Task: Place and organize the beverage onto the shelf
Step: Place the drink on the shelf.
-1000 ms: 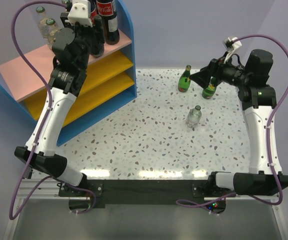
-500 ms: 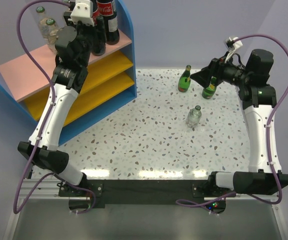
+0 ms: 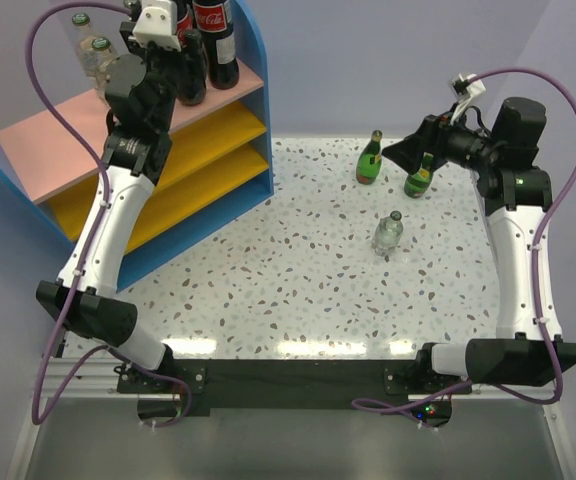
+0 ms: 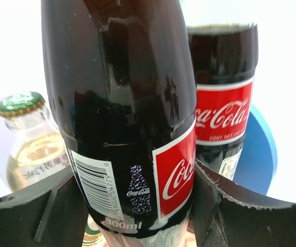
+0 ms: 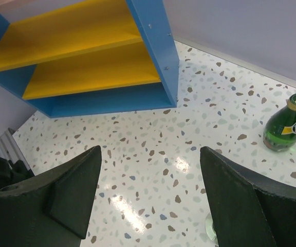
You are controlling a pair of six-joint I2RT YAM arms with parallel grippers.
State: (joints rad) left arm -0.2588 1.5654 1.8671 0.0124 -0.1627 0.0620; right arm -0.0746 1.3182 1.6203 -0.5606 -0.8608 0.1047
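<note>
The shelf (image 3: 43, 150) stands at the back left, with a pink top board and yellow boards below. My left gripper (image 3: 190, 72) is over the top board, shut on a dark cola bottle (image 3: 192, 88) (image 4: 122, 128), one finger against each side. A second cola bottle (image 3: 216, 40) (image 4: 222, 103) stands just behind it. Two clear green-capped bottles (image 3: 96, 55) (image 4: 30, 149) stand further left on the board. My right gripper (image 3: 396, 152) (image 5: 150, 175) hangs open over the table with nothing in it. Two green glass bottles (image 3: 370, 160) (image 3: 420, 178) and a clear bottle (image 3: 388, 232) stand on the table near it.
The right wrist view looks across the speckled table (image 5: 153, 134) towards the shelf's blue side panel (image 5: 155, 46) and its yellow boards (image 5: 86, 72). One green glass bottle (image 5: 284, 126) stands at the right of that view.
My left arm has shifted a little back and to the left over the top board, with the cola bottle still between its fingers. The right arm has stayed where it was.
</note>
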